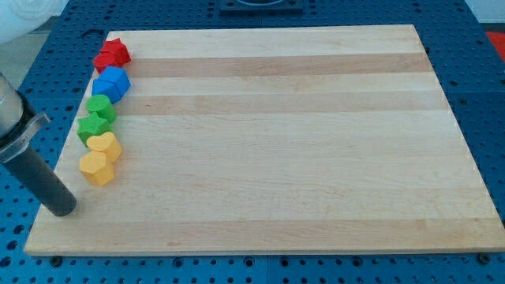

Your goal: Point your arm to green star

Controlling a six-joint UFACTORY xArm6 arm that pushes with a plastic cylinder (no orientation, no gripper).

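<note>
Several blocks stand in a column along the board's left edge. From the view's top down they are a red star [113,54], another red block, two blue blocks [112,83], a rounded green block [102,108], a green star [93,128], a yellow heart [105,146] and a yellow hexagon [96,168]. My tip [62,210] rests on the board near its bottom left corner. It is below and left of the yellow hexagon, clear of it, and well below the green star.
The wooden board [276,142] lies on a blue perforated table [481,79]. The board's left edge runs just beside the column of blocks. The arm's grey body [12,118] enters from the view's left.
</note>
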